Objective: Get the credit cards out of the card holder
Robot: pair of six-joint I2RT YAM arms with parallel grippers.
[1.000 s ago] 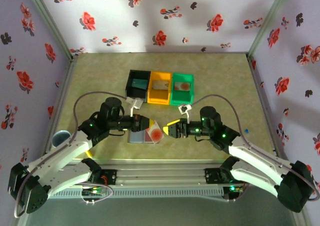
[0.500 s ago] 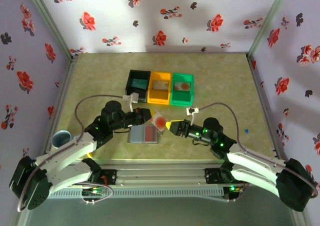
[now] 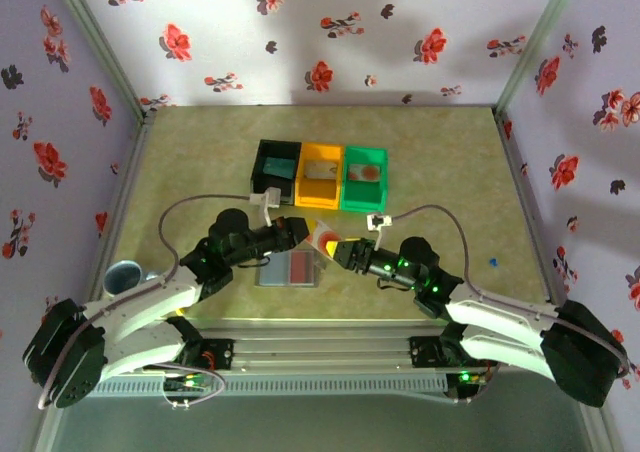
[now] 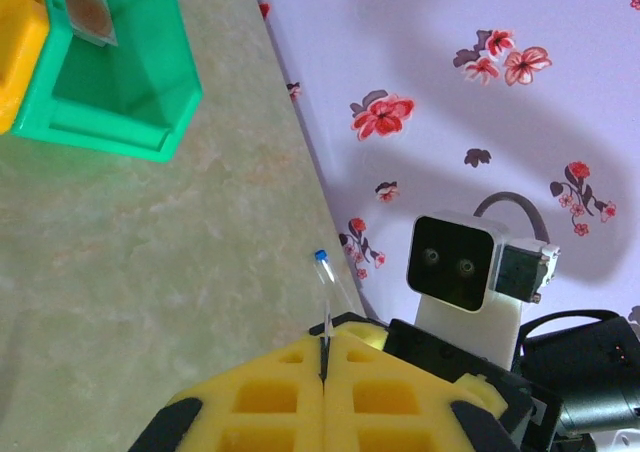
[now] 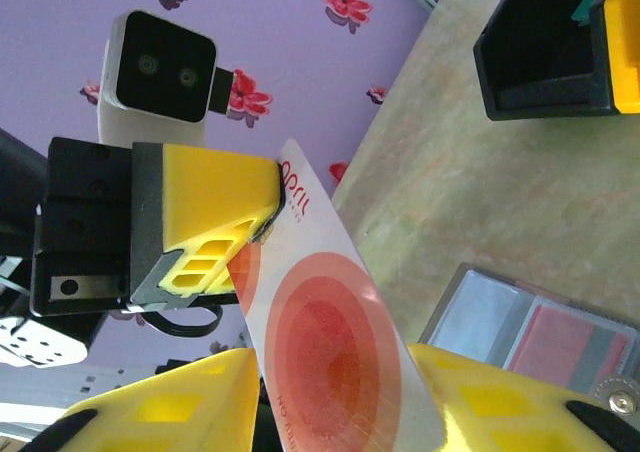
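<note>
The card holder (image 3: 290, 269) lies open on the table below both grippers, with a red card (image 5: 565, 337) and a blue-grey card (image 5: 480, 307) still in it. My left gripper (image 3: 300, 230) is shut on the top end of a pale credit card with an orange-red round mark (image 3: 322, 238), holding it in the air. In the left wrist view the card's thin edge (image 4: 326, 324) sticks out from between the shut yellow fingers (image 4: 270, 397). My right gripper (image 3: 340, 247) has a finger at each long side of that card (image 5: 335, 347), close against its edges; whether they pinch it is unclear.
Black (image 3: 274, 168), orange (image 3: 318, 175) and green (image 3: 363, 178) bins stand in a row behind the grippers, the orange and green ones each holding a card. A pale blue cup (image 3: 122, 275) sits at the left edge. A small blue-capped object (image 3: 492, 263) lies at the right.
My left gripper has carried the pale card a little toward the bins. My right gripper has moved left around the card, and its jaws have narrowed.
</note>
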